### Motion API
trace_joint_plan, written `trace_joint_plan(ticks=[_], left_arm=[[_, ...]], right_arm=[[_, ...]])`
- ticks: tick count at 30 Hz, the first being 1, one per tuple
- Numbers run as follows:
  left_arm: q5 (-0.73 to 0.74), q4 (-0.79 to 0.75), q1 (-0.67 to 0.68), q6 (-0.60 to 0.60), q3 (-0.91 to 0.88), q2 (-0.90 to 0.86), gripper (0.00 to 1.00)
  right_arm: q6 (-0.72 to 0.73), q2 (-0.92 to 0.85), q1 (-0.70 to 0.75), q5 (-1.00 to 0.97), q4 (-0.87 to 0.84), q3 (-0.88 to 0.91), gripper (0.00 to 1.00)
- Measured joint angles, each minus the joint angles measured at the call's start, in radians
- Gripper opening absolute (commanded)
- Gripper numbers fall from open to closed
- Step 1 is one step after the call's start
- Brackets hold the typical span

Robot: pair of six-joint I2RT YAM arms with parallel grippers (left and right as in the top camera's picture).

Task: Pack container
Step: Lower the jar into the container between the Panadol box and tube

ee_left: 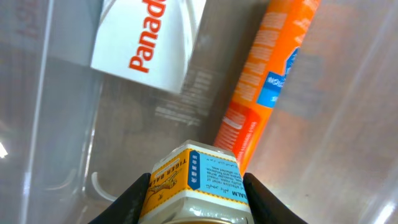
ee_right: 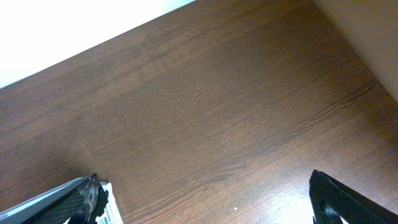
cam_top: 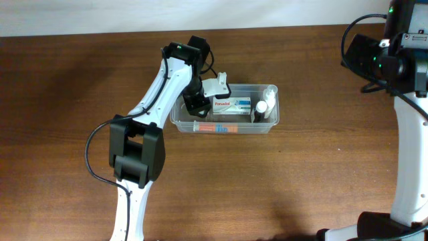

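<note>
Now, inside the container (cam_top: 175, 119) at mid-tabletop (cam_top: 321, 167), the left end effector (ee_left: 196, 199) clamps a Tiger Balm jar (ee_left: 196, 180). A Panadol box (cam_top: 231, 106) and an orange tube (cam_top: 217, 128) lie close ahead. The right end effector (ee_right: 205, 199) gapes empty over brown wood.

Dark brown wooden table (cam_top: 67, 80), white Panadol box (cam_top: 232, 105) with red lettering lay flat, orange tube (cam_top: 217, 127) with blue label lay just beside it, small white bottle (cam_top: 269, 94) stood near the box's end, yellow-labelled Tiger Balm jar (ee_left: 196, 183) sat close to the tube.

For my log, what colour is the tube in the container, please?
Orange tube, blue label; clearest from left wrist.
</note>
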State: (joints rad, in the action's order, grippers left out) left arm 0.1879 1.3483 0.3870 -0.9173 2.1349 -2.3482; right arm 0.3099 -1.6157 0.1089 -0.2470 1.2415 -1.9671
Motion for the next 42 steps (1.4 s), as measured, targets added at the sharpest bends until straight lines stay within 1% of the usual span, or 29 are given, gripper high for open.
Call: trace_joint_plan(ticks=[5,10,19,31,32,33,35,42], left_arm=[[-0.076,-0.067,0.0,-0.008,-0.034,0.0,0.4],[-0.121,-0.098,0.0,-0.023,-0.075,0.0,0.4],[-0.138,-0.143,0.0,-0.075,-0.105,0.0,0.4],[-0.141,-0.22,0.0,-0.09,-0.182,0.0,0.41],[-0.14,-0.221,0.0,-0.09,-0.182,0.0,0.42],[-0.141,-0.221,0.0,-0.09,-0.182,0.0,0.46],[-0.141,-0.221,0.0,-0.092,-0.182,0.0,0.5],[-0.144,-0.228,0.0,-0.097,-0.182,0.0,0.56]], right_arm=[[0.0,0.0,0.0,0.0,0.0,0.0,0.98],[0.001,0.0,0.0,0.0,0.0,0.0,0.99],[0.0,0.0,0.0,0.0,0.0,0.0,0.98],[0.0,0.0,0.0,0.0,0.0,0.0,0.98],[0.0,0.0,0.0,0.0,0.0,0.0,0.98],[0.001,0.0,0.0,0.0,0.0,0.0,0.98],[0.0,0.0,0.0,0.0,0.0,0.0,0.98],[0.0,0.0,0.0,0.0,0.0,0.0,0.98]])
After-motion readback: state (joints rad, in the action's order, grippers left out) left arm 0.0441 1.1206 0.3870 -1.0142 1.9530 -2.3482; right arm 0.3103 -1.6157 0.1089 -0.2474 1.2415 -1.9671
